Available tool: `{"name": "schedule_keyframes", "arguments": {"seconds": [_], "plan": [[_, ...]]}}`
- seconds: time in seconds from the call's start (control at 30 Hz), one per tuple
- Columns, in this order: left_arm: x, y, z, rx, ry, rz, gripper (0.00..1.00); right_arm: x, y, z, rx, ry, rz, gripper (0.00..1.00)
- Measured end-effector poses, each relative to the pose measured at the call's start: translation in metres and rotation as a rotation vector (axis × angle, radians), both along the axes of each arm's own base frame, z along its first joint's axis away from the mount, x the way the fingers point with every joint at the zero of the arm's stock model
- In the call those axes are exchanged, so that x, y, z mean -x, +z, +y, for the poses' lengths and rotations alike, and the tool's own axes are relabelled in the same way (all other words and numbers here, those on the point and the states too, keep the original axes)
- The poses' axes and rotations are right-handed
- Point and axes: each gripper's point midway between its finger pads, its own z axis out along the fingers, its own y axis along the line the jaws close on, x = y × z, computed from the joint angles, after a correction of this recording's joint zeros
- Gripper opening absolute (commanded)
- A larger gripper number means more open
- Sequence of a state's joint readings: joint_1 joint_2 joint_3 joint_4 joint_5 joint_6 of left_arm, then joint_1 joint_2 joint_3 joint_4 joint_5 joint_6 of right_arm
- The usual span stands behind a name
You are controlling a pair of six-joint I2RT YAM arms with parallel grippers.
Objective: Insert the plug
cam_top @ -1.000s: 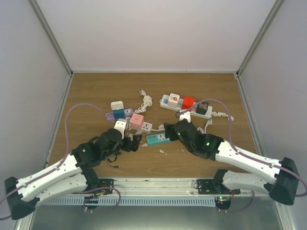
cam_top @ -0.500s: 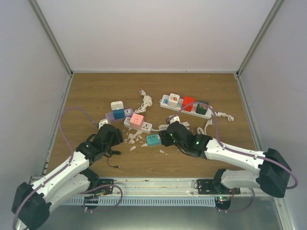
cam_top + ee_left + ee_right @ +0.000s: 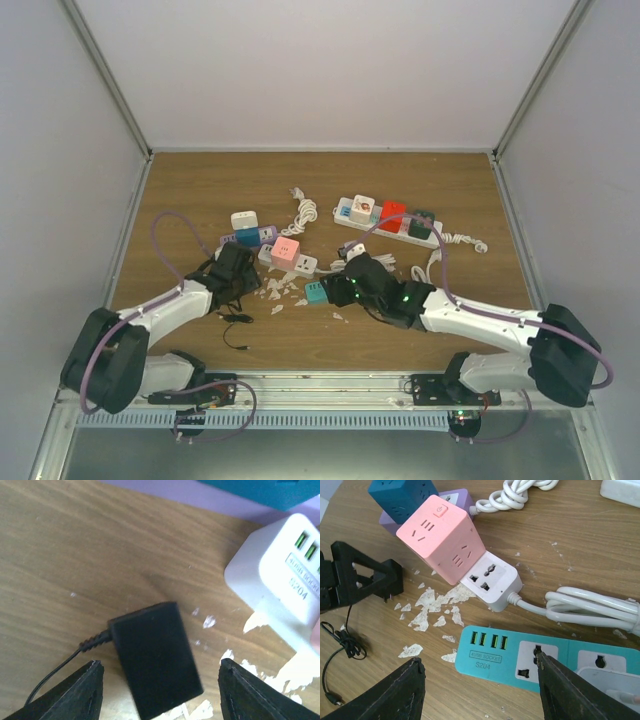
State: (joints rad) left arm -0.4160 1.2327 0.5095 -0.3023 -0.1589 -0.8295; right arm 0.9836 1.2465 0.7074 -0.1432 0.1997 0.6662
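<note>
A black plug adapter with a thin black cable lies on the wooden table, seen from close above in the left wrist view. My left gripper is open, with one finger on each side of the plug and gaps to both. The plug also shows in the right wrist view. A teal power strip with USB ports and sockets lies under my right gripper, which is open and empty. In the top view, the left gripper is left of the teal strip and the right gripper is at it.
A pink cube socket sits on a white power strip. A blue cube on a purple strip is behind the left gripper. Another white strip with adapters and coiled white cables lie farther back. White flakes litter the wood.
My left gripper has moved left and away from the arm bases, and now sits over the black plug. My right gripper has moved left over the teal strip.
</note>
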Motion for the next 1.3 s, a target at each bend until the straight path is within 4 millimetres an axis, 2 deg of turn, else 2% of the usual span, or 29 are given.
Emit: {"name": "schedule_keyframes", "arguments": {"seconds": [0.2,0.37,0.47,0.6,0.8,0.9,1.0,1.2,1.3], "plan": [[-0.010,-0.003,-0.003,0.012,0.042,0.012,0.66,0.001,-0.003,-0.003,-0.001,-0.002,-0.002,0.63],[-0.020,-0.011,-0.002,-0.040,0.068,0.049,0.63,0.000,-0.002,-0.005,0.003,-0.012,-0.010,0.62],[-0.028,-0.013,-0.005,-0.095,0.065,0.059,0.53,-0.002,-0.001,-0.009,0.017,-0.035,-0.027,0.62],[-0.029,-0.015,-0.010,-0.143,0.046,0.061,0.33,-0.003,0.001,-0.014,0.031,-0.057,-0.039,0.62],[-0.021,-0.009,-0.013,-0.176,0.017,0.059,0.29,-0.001,0.012,-0.019,-0.007,-0.069,-0.056,0.63],[-0.016,0.010,-0.021,-0.163,-0.010,0.014,0.28,0.003,0.017,-0.021,-0.035,-0.064,-0.057,0.64],[-0.015,0.044,-0.032,-0.101,-0.040,-0.086,0.27,0.008,0.023,-0.019,-0.073,-0.043,-0.051,0.66],[-0.010,0.118,-0.052,0.070,-0.153,-0.349,0.27,0.018,0.046,-0.001,-0.207,0.033,-0.038,0.71],[-0.007,0.146,-0.062,0.138,-0.228,-0.473,0.28,0.024,0.060,0.007,-0.259,0.076,-0.026,0.75]]}}
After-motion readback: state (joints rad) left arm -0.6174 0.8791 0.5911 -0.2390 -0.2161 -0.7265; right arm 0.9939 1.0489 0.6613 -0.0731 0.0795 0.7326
